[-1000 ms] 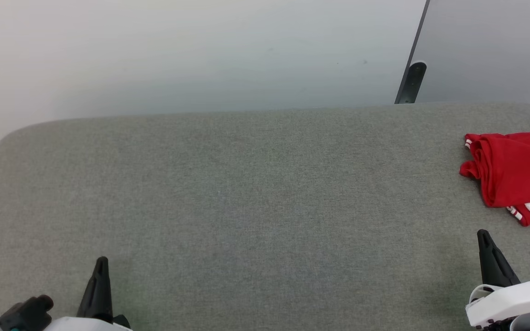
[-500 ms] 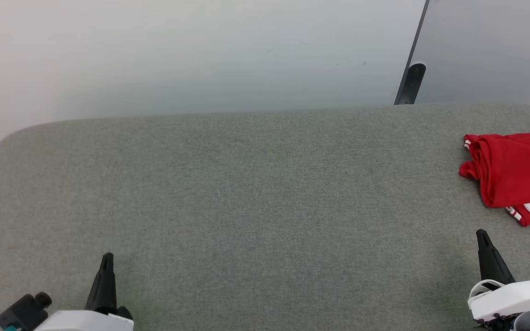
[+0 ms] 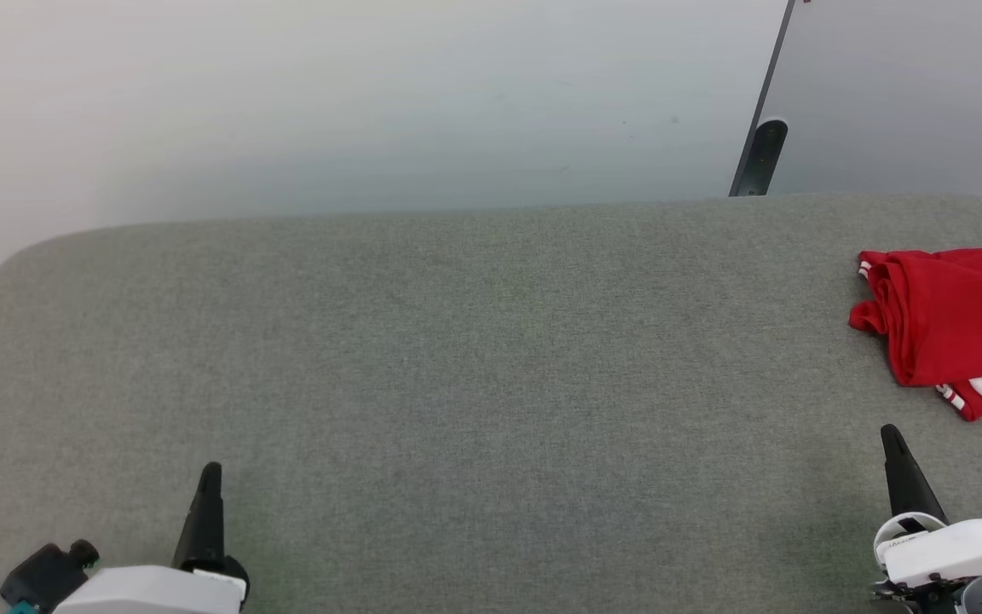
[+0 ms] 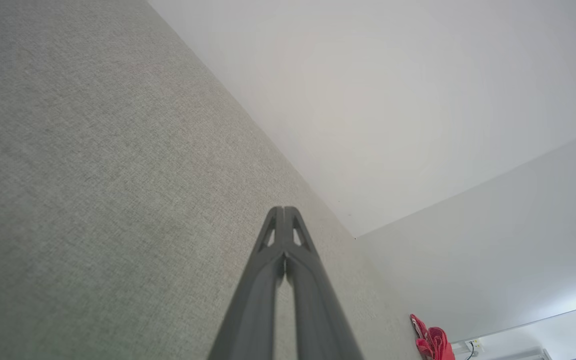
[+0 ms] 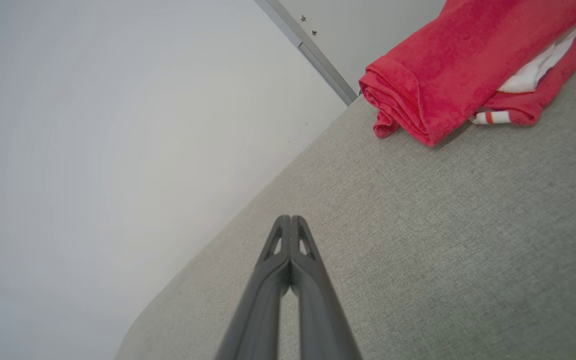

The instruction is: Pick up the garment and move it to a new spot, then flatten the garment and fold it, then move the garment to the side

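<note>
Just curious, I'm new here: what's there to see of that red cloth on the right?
The garment is a red knit shirt, folded into a rumpled bundle, with white fabric and red-white striped trim showing at its near edge. It lies at the right end of the grey fabric surface, cut off by the head view's edge. Only that surface touches it.

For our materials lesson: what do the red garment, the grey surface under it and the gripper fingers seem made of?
Garment: soft matte knit, probably jersey; limp folds, stitched hem. Surface: matte woven or felt-like covering; fine grain shows. Gripper fingers: dark, smooth, likely moulded plastic; crisp triangular cut-outs, though metal cannot be ruled out.
</note>
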